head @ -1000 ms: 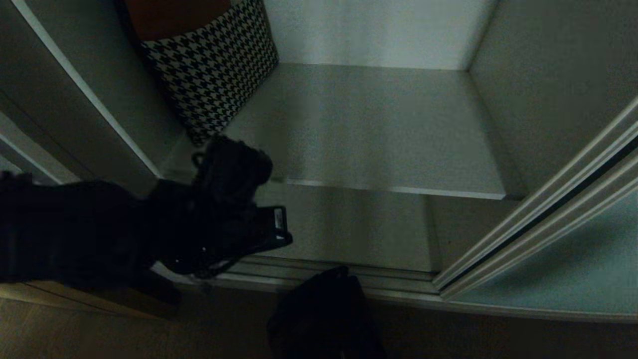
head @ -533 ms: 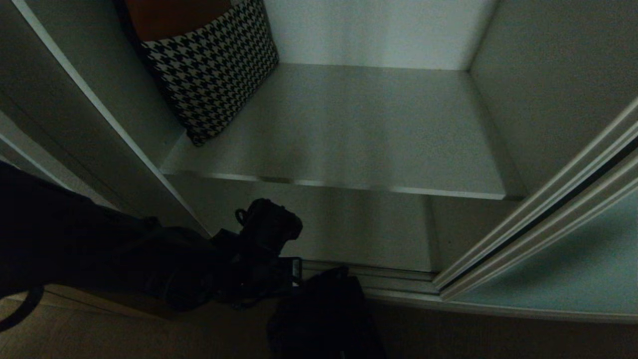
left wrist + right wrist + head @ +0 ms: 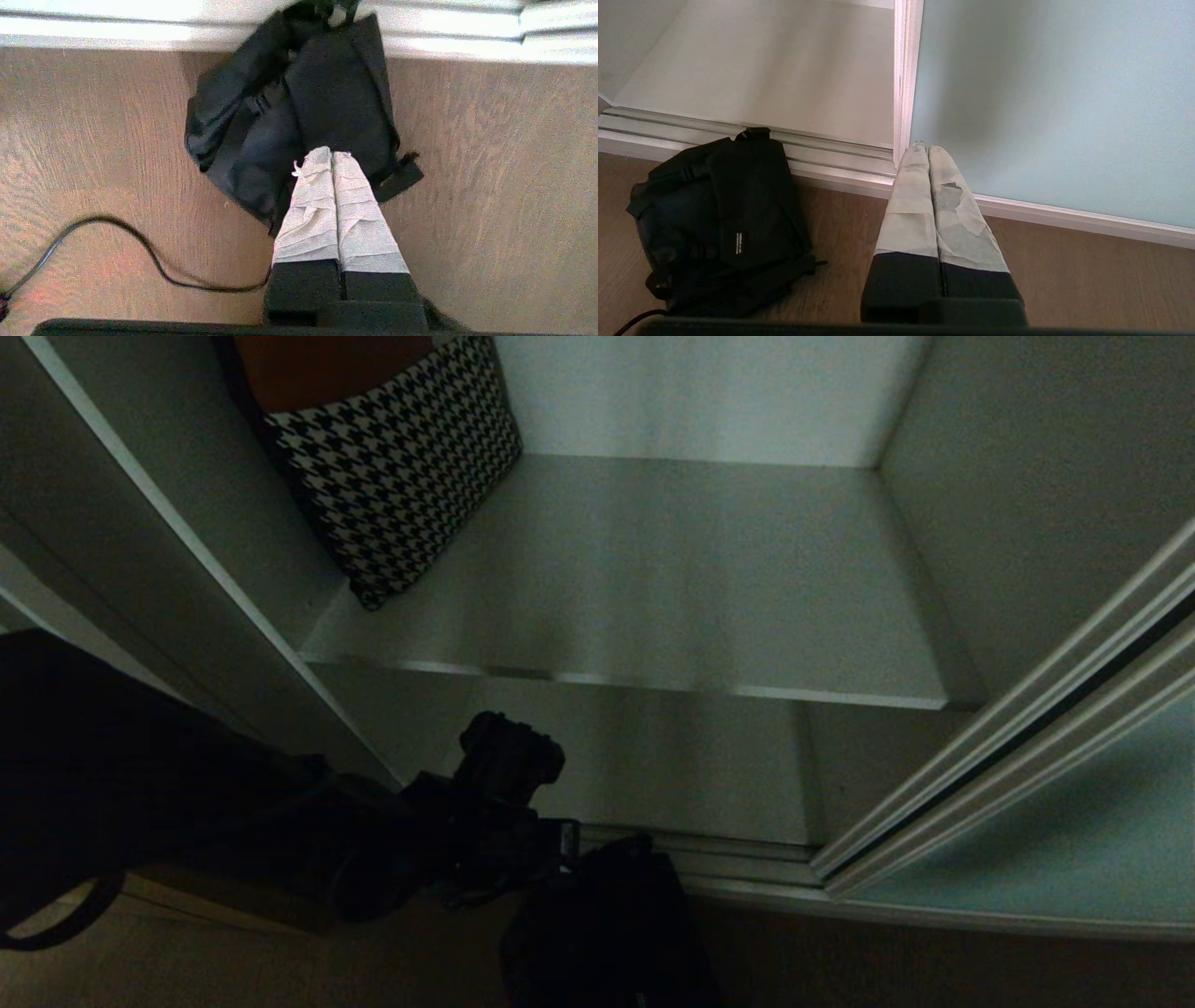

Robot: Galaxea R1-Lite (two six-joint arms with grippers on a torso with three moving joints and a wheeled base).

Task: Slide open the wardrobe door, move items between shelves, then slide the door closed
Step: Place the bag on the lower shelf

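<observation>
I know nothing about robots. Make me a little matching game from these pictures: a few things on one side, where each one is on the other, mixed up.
Things:
1. black bag
2. houndstooth cushion
3. left gripper
4. sliding door

Places:
A. on the shelf, left back corner
B. shut, above the bag
C. on the wooden floor, against the wardrobe's bottom rail
D. pushed to the right of the opening

Pairs: 1-C, 2-A, 3-B, 4-D
</observation>
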